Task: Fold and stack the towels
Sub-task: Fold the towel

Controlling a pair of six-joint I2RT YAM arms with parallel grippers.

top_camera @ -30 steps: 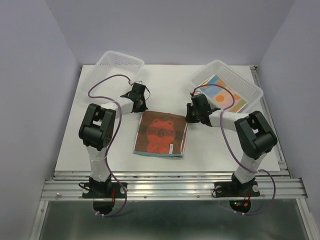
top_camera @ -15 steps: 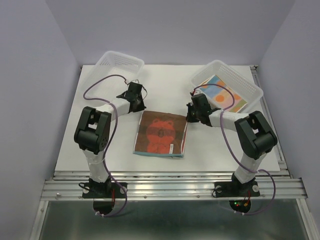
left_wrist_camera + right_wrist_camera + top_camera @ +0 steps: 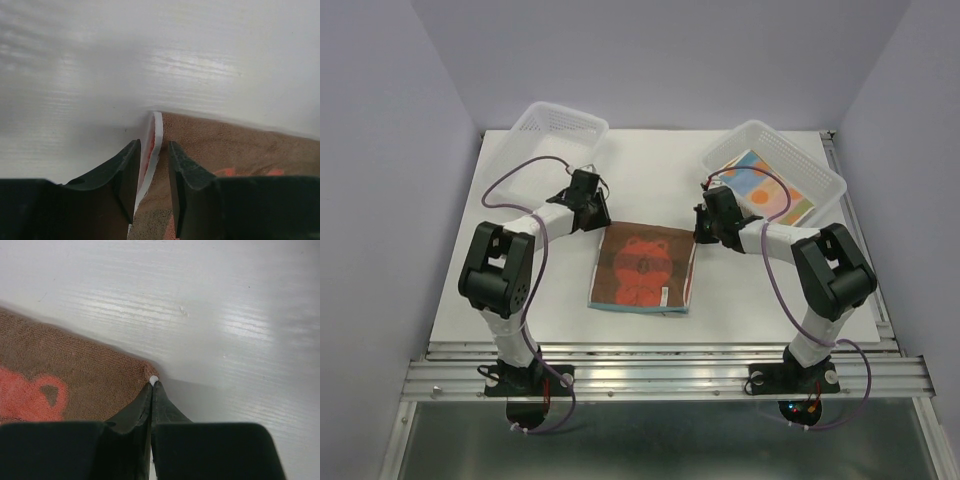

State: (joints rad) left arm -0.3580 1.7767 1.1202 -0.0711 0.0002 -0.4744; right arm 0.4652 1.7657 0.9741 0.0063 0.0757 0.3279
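Your left hand [image 3: 153, 146] part-open astride the bear towel's [image 3: 642, 266] upper-left corner, right hand [image 3: 152, 383] shut at its upper-right corner

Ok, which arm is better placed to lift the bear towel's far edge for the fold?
Right. The right gripper is shut on the far right corner of the bear towel, white hem at its tips. The left gripper has jaws apart astride the far left corner, so it must close first.
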